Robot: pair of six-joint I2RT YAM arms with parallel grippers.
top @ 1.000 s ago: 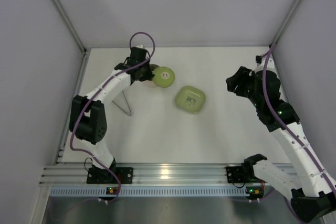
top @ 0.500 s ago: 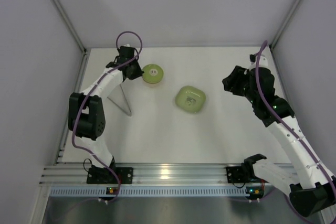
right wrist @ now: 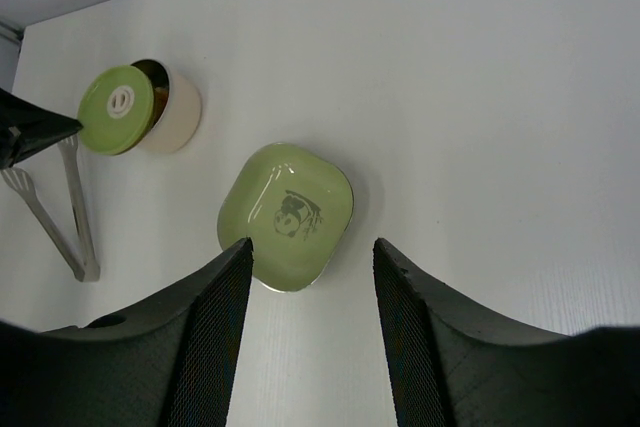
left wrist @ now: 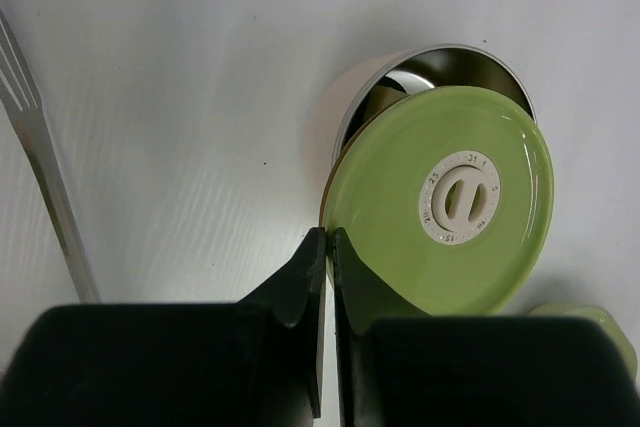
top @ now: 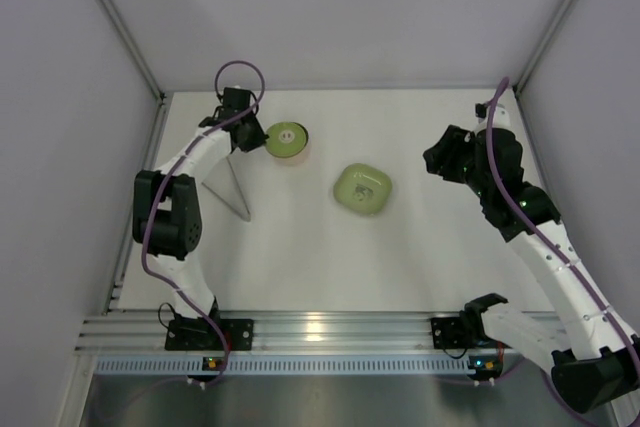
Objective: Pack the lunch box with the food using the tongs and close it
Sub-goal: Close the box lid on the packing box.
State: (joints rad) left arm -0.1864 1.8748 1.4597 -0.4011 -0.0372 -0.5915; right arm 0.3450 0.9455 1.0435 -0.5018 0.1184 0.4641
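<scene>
The lid (left wrist: pixel 450 202) is a thin, hard, glossy disc, light and probably slippery. Its only purchase is the rim, and that is where the left gripper (left wrist: pixel 327 247) has it, jaws shut on the near edge. It hangs tilted over the lunch box (left wrist: pixel 358 92), covering part of the mouth and not seated. With such a narrow pinch on so smooth an edge, I would expect it to swivel or slip if pushed down off-centre.

The box stands toward the far left of the table (top: pixel 300 257). It looks light enough to skid or tip under a sideways shove. Something dark shows inside against the steel, but I cannot tell what.

The tongs (left wrist: pixel 50 182) lie flat just to the left, apart from the box and clear of it. The square green dish (right wrist: pixel 240 217) sits well to the right with nothing in it. The right gripper (right wrist: pixel 312 247) hovers above that side, its 2 fingers spread and holding nothing.
</scene>
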